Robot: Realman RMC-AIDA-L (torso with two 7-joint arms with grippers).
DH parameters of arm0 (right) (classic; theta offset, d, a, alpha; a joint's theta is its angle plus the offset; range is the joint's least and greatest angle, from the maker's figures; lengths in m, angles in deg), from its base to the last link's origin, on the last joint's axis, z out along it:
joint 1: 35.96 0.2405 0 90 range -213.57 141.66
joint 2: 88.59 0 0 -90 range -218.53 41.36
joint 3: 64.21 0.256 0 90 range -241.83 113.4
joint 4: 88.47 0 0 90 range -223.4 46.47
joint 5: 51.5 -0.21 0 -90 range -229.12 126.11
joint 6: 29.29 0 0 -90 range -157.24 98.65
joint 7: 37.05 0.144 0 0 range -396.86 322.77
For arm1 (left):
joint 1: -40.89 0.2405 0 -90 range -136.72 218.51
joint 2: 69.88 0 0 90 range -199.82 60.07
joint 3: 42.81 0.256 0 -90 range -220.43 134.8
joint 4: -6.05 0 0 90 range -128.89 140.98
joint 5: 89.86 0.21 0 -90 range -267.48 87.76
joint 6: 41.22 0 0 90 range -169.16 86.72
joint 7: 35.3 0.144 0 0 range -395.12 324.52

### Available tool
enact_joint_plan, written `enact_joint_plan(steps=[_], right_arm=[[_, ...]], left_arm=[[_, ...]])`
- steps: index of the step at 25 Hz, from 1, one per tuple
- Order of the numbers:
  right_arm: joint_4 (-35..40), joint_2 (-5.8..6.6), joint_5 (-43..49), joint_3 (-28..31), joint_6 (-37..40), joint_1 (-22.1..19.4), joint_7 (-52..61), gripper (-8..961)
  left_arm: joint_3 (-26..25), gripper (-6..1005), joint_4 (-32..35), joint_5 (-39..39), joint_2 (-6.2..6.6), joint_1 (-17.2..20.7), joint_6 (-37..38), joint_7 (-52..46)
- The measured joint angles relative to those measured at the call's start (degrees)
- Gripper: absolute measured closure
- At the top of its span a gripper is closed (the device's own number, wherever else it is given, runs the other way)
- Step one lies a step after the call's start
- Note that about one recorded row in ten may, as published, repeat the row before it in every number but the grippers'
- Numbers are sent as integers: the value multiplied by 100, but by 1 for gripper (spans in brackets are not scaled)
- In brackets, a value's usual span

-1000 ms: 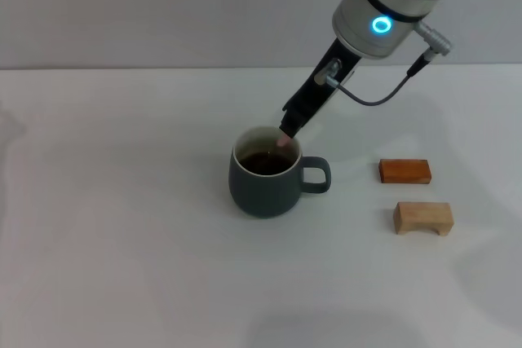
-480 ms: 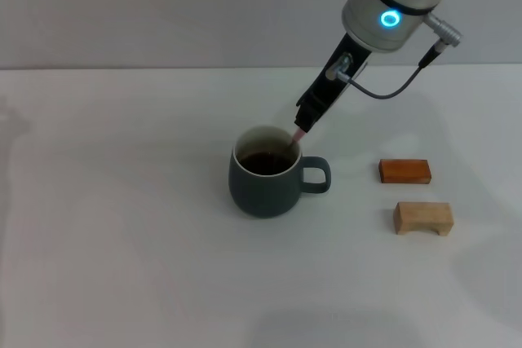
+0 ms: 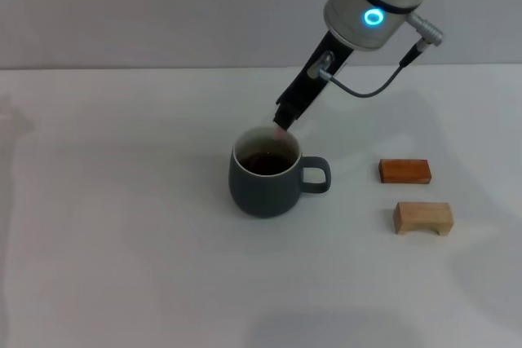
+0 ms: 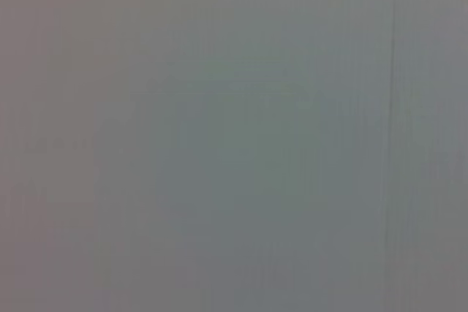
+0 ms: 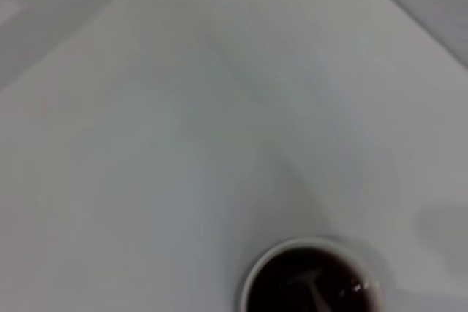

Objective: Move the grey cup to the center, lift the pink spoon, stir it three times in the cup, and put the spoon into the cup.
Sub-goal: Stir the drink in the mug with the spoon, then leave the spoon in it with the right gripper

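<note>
The grey cup (image 3: 265,178) is sitting mid-desk (image 3: 122,242); the right gripper (image 3: 285,122) is clamping the pink spoon (image 3: 280,132), dipping it over the rim; stirring looks underway; dropping the spoon in remains.

We see grey cup (image 3: 264,184): dark slate outside, white rim and inside, dark liquid. Pink spoon (image 3: 282,130): pale pink tip showing. Right tool (image 3: 285,122): black. Orange-brown block (image 3: 404,170); light wooden block (image 3: 423,218). Worktop (image 3: 122,242): white.
</note>
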Motion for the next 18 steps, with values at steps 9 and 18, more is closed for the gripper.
enact_joint_plan(steps=[9,18], right_arm=[[47,15,343,4,-29,6,54,795],[61,-11,-154,-4,-186,6,-7,797]], left_arm=[[0,1001,0,-2,-17,9,1,0],[0,1001,0,-10,-18,19,30,-26]])
